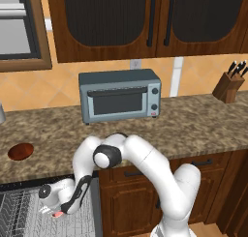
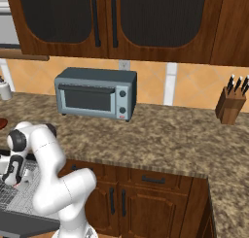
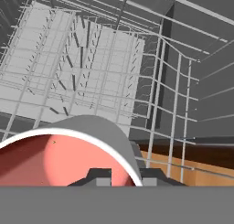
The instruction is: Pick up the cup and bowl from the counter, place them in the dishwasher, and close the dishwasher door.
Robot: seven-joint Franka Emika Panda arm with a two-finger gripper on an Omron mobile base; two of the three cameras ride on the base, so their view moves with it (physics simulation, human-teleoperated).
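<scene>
fingers: two dark tips [image 3: 99, 177] sit either side of the cup's white rim in the hand view, one inside over the pink and one outside. Can't honestly tell if they're pinching the rim or already slack around it.

gripper: the gripper [image 1: 57, 213] is down low inside the open dishwasher, pointing down into the rack. In the right base view it's at the far left edge [image 2: 15, 182], just over the wire rack.

cup: the cup [image 3: 68, 157] is right at the fingertips, white wall, pink-red inside, opening facing the hand camera. In the left base view only a pink bit of it peeks out under the hand [image 1: 58, 214], down in the rack.

rack: the white-grey wire rack [image 3: 91, 67] stretches away beyond the cup, rows of short tines standing up, tall wire side on the right.

dishwasher: the dishwasher [image 1: 24, 209] sits under the counter at lower left, open, with its dark frame just beneath the counter edge.

dishwasher door: the dishwasher door [image 2: 24, 223] is the dark flat panel at the bottom left in the right base view, folded down.

bowl: the bowl [image 1: 21, 151] is on the counter [image 1: 193, 129], near its front edge, above the dishwasher and well apart from the cup.

other stuff: grey toaster oven [image 1: 120, 95] by the wall, knife block [image 1: 229, 85] far right.
</scene>
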